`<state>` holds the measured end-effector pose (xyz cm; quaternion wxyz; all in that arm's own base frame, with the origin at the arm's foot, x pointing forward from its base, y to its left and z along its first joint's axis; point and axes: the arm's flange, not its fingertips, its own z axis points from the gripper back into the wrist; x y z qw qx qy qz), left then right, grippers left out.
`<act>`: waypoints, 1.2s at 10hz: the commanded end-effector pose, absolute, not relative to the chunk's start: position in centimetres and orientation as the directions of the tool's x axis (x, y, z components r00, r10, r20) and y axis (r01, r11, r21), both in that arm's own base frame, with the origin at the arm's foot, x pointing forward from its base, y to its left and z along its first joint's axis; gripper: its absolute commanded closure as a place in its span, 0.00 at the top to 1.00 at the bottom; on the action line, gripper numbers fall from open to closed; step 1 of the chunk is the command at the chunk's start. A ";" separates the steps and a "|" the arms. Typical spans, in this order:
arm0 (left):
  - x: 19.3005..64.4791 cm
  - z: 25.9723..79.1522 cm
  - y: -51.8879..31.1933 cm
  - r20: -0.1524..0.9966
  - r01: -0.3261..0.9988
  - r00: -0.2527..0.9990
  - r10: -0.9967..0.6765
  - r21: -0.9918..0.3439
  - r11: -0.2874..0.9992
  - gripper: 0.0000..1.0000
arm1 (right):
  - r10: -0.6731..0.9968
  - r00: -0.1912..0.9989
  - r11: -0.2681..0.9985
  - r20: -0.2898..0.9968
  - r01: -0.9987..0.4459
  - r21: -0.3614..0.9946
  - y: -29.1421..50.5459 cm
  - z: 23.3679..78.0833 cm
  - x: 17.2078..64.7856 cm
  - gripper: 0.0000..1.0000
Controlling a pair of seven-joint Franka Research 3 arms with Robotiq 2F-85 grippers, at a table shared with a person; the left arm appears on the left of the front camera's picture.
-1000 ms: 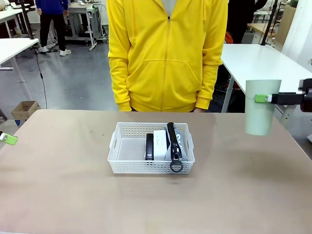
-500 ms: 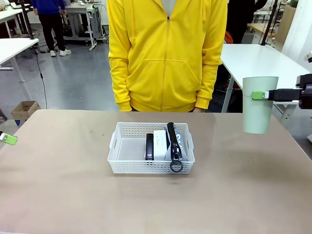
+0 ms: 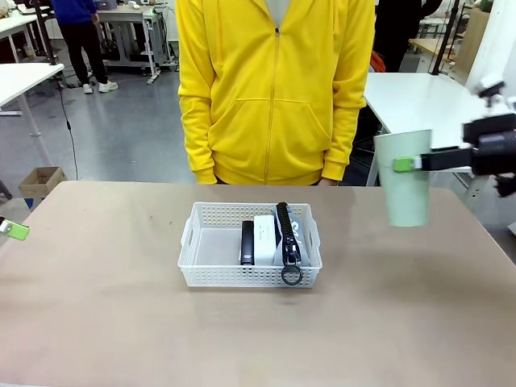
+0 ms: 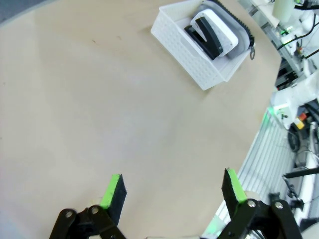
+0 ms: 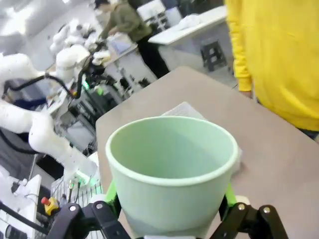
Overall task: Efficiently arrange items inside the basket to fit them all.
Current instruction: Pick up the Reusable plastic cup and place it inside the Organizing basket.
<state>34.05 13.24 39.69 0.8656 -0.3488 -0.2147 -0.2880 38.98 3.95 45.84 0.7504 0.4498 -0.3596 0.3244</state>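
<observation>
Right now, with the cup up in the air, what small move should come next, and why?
Probably carry the cup leftward toward the basket's free left half. The right fingers hold the cup upright above the table, right of the basket. The stapler, box and pouch crowd the basket's right side, so the left part looks like the only room.

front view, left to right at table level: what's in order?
left gripper → basket with black stapler → small white box → grey pouch → pale green cup → right gripper
</observation>
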 end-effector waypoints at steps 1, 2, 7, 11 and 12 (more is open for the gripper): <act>33.8 39.7 13.2 0.566 0.643 0.746 -0.350 -0.477 0.599 1.00 | 0.239 0.594 0.396 0.768 -0.782 0.481 8.7 50.2 39.9 0.91; 33.8 39.7 13.2 0.566 0.643 0.746 -0.350 -0.477 0.599 1.00 | 0.210 0.660 0.402 0.721 -0.730 0.552 12.4 51.4 39.8 0.91; 33.8 39.7 13.2 0.566 0.643 0.746 -0.350 -0.477 0.599 1.00 | 0.167 0.851 0.663 0.497 -0.470 0.583 29.0 50.4 40.6 0.91; 33.8 39.7 13.2 0.566 0.643 0.746 -0.350 -0.477 0.599 1.00 | -0.036 0.969 0.672 0.245 -0.158 0.723 35.4 45.1 44.8 0.91; 33.8 39.7 13.2 0.566 0.643 0.746 -0.350 -0.477 0.599 1.00 | -0.086 0.979 0.638 0.188 -0.091 0.765 35.7 44.7 45.7 0.91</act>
